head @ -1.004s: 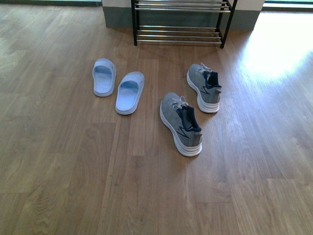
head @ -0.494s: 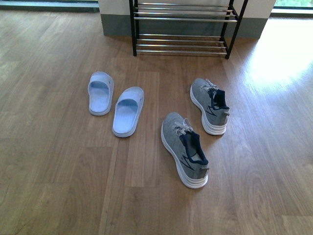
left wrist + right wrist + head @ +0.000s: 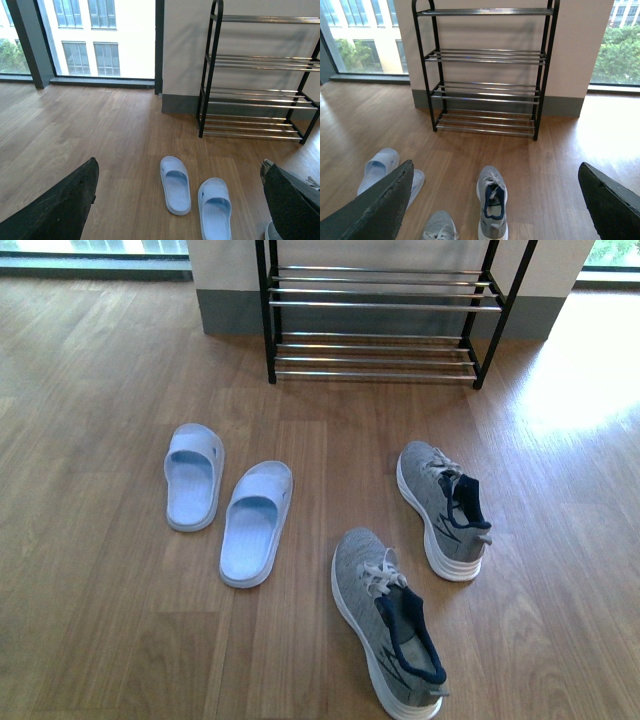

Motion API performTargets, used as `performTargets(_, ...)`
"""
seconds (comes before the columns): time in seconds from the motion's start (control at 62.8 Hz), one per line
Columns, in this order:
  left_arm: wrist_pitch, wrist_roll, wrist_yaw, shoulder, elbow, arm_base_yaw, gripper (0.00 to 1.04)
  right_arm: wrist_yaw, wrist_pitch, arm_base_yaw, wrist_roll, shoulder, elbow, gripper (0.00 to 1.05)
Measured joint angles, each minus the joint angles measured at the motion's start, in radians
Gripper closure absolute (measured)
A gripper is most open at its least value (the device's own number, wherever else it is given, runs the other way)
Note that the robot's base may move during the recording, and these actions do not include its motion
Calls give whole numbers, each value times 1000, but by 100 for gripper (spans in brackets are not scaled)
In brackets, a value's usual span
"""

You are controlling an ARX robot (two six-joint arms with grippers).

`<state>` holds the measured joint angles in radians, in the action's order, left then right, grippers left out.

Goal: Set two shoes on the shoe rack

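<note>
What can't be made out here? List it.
Front view: rack top cut off by the upper edge; neither arm in view.
Left wrist view: near sneaker and far sneaker mostly behind a jaw.
Right wrist view: near sneaker cut by the bottom edge; one slipper partly behind a jaw.

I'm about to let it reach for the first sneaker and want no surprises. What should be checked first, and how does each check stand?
1. Nearer sneaker and farther sneaker upright on the floor, apart from each other: ok.
2. Shoe rack bars carry no shoes where visible: ok.
3. Left gripper open, holding nothing: ok.
4. Right gripper open, holding nothing: ok.
5. Slippers lie apart from both sneakers: ok.
6. Reach to either sneaker: cannot tell; no arm shows in the front view.
</note>
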<state>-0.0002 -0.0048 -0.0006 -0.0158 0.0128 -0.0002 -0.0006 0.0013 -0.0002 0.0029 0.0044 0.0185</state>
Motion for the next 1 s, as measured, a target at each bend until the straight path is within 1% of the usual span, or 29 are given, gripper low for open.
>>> performTargets(0.59, 0, 0, 0, 0, 0, 0, 9, 0, 0, 0, 0, 0, 0, 9)
performTargets(0.606, 0, 0, 0, 0, 0, 0, 9, 5, -1, 0, 1, 1, 0, 9)
performTargets(0.637, 0, 0, 0, 0, 0, 0, 9, 57, -24, 15, 15, 11, 5, 9)
performTargets(0.669, 0, 0, 0, 0, 0, 0, 9, 132, -56, 43, 45, 44, 15, 9)
performTargets(0.701, 0, 0, 0, 0, 0, 0, 9, 179, -57, 59, 58, 79, 19, 9)
performTargets(0.733, 0, 0, 0, 0, 0, 0, 9, 199, -52, 71, 64, 122, 26, 9)
performTargets(0.829, 0, 0, 0, 0, 0, 0, 9, 175, 37, 74, 87, 307, 67, 9)
performTargets(0.876, 0, 0, 0, 0, 0, 0, 9, 155, 106, 64, 90, 432, 98, 9)
performTargets(1.004, 0, 0, 0, 0, 0, 0, 9, 105, 343, 16, 87, 879, 206, 9)
